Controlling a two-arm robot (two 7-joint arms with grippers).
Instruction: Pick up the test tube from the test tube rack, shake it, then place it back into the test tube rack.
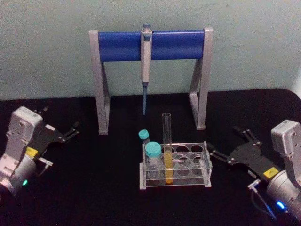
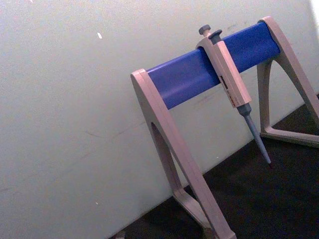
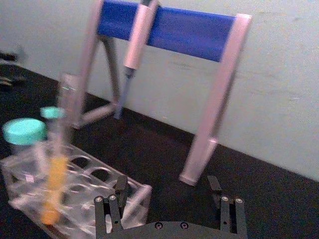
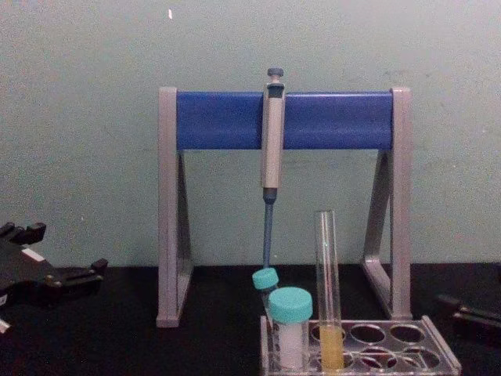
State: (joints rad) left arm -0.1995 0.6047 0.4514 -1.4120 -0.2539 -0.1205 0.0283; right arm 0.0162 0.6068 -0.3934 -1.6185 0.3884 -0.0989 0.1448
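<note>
The test tube, tall clear glass with yellow liquid in its lower part, stands upright in the test tube rack, a low clear plastic block at the table's centre front. The chest view shows the test tube in the rack from the side. My right gripper is open just right of the rack, fingers pointing at it. In the right wrist view, the right gripper frames the rack's near corner, with the test tube to one side. My left gripper rests open at the far left.
Two teal-capped tubes stand in the rack's left end, close beside the test tube. Behind the rack is a grey-and-blue pipette stand with a grey pipette hanging from its bar. The tabletop is black, with a pale wall behind.
</note>
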